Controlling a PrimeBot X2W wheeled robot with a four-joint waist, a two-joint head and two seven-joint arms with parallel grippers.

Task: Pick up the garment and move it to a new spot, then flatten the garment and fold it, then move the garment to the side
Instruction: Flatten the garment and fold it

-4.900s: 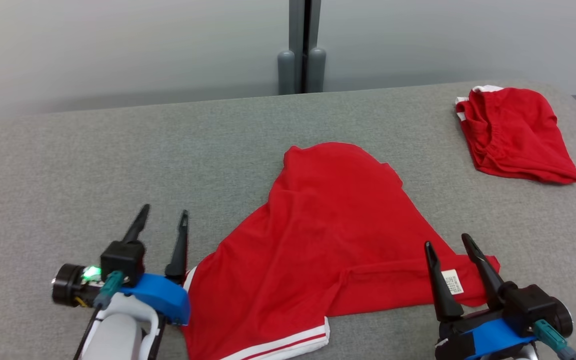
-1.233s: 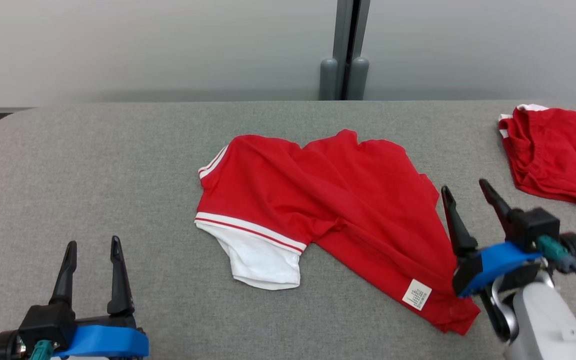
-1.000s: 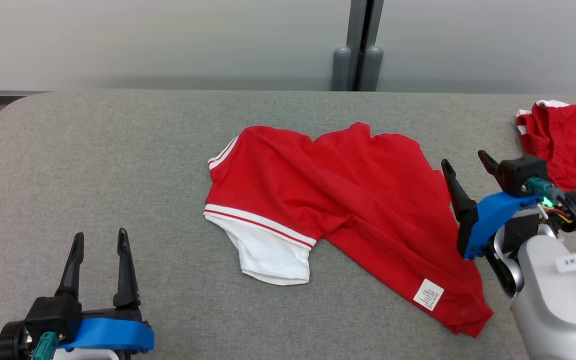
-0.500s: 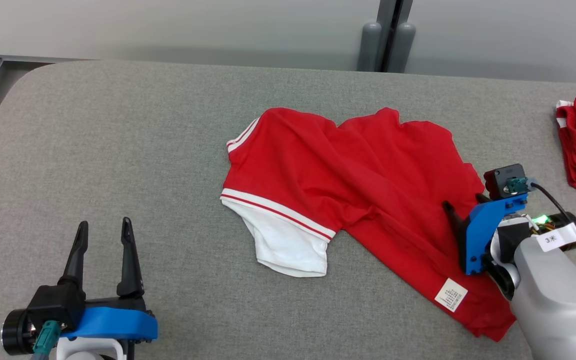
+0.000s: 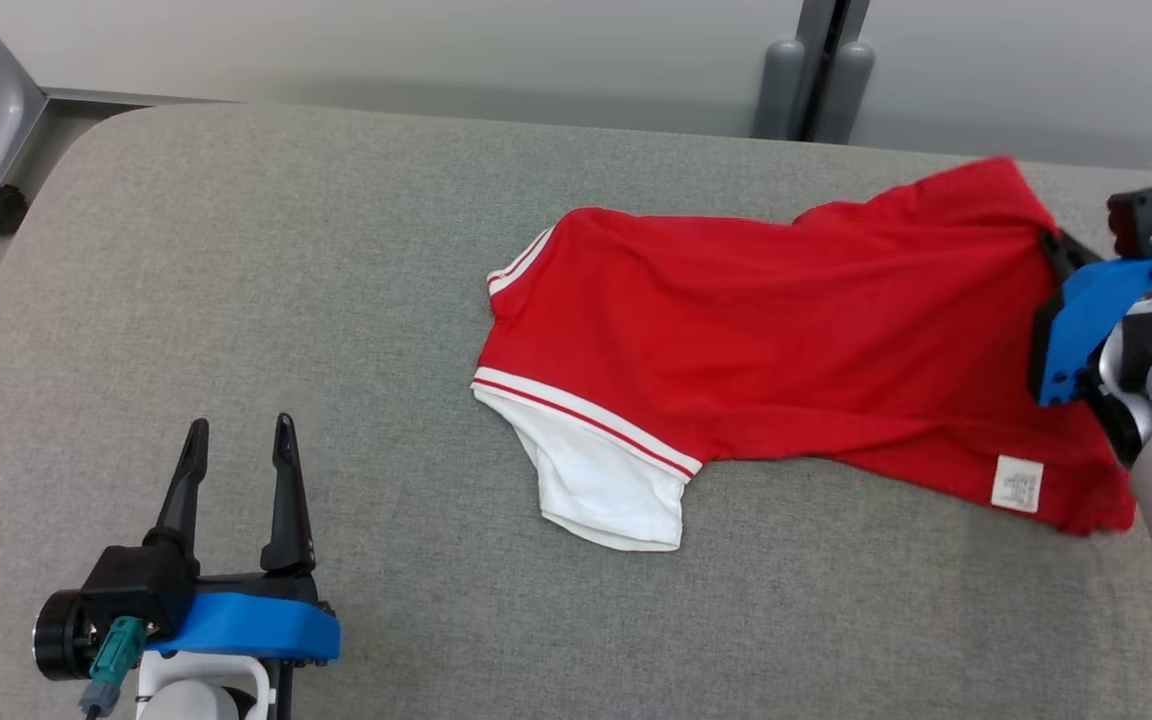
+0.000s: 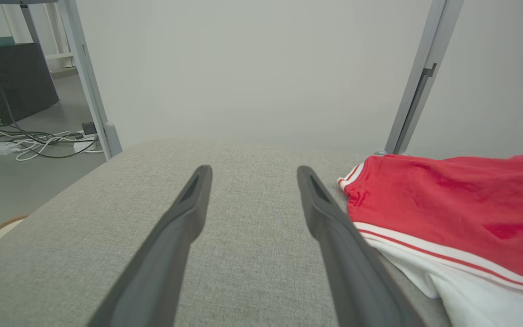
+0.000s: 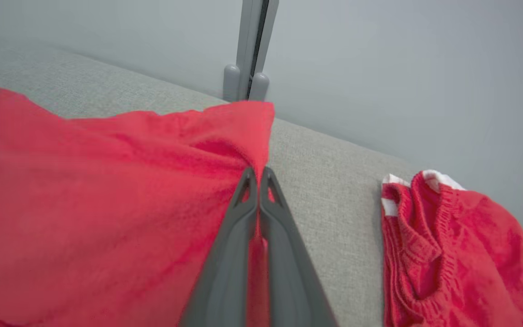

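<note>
R gripper (image 7: 258,175) is pinched tight on the garment (image 5: 756,330). The R wrist cam shows both dark tapered fingers pressed together w/ a fold of red cloth between them, and the corner stands up in a peak above the tips. That lifted corner sits just in front of the grey post (image 5: 816,70) and a bit right of it. The rest of the garment lies on the table (image 5: 236,250), in front of the post and stretching well to its left. The fabric is a soft red knit pulled into long shallow creases toward the grip. The open end farthest left of the post has a white double-stripe trim (image 5: 586,415) and a white inner layer (image 5: 596,480) hanging out below it. There's a small white label (image 5: 1018,484) near the front-right hem, print too small to read. The table cover is a coarse grey weave w/ rounded corners. L gripper (image 5: 241,425) has its fingers spread w/ nothing between them, and sits over bare table far left of the post and well forward of it. The R wrist cam also picks up a 2nd red garment (image 7: 452,236), bunched w/ a ribbed gathered band and white edging, right of the post. The L wrist cam looks past the table edge to floor cables (image 6: 30,145) and a dark box (image 6: 14,77), far left of the post.
</note>
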